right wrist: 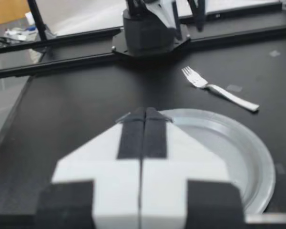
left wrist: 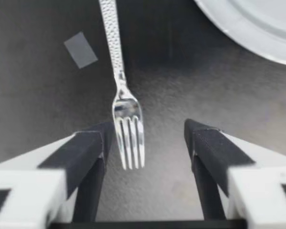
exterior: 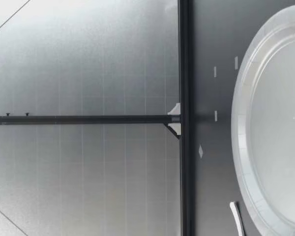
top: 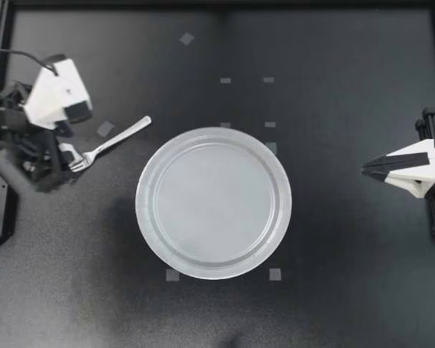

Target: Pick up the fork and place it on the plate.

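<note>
Left gripper (top: 74,162) gapes wide above the fork (top: 119,138) tines by the worktop's left edge, poised to grasp; right gripper (top: 368,171) idles closed

One fork (top: 113,141), one plate (top: 146,204), one table (top: 348,297)

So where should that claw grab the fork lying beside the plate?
Probably the neck, just behind the tines, coming down from the tine end. The fork lies flat on the table with its tines toward my left claw, whose open fingers are still well above them. The neck is narrow, so closing across it should pinch well.
</note>
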You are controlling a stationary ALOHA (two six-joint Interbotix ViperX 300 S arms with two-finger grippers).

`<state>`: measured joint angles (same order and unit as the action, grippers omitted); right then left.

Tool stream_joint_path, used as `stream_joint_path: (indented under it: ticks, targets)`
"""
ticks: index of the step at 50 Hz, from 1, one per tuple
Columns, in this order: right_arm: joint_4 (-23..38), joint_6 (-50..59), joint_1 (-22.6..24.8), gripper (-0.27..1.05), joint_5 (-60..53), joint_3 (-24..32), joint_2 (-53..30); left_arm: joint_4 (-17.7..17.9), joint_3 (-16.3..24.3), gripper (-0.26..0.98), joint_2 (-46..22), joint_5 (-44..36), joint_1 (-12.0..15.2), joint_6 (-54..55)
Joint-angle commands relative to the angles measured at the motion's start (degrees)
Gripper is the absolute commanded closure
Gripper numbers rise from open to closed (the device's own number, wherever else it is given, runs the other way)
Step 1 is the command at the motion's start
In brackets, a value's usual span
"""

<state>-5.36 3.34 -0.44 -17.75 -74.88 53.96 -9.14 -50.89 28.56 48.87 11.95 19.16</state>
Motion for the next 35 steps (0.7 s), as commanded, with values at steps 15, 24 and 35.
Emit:
stream_joint_path:
  ticks: [15, 24, 35]
  targets:
    - [-0.09, 2.99, -0.18, 0.86, -1.76, -0.79, -0.53, -0.62, -0.7, 0.21, -12.39, -11.78, 6.06, -4.92]
    - [0.0, 3.08, -0.18, 0.86, -1.76, -0.88, -0.53, -0.62, -0.7, 0.21, -16.52, -13.01, 7.91, -6.94]
    - [0.0, 3.08, -0.18, 0.86, -1.85, -0.88, -0.53, -0.62, -0.97, 0.21, -18.02, -15.03, 8.79, -7.21]
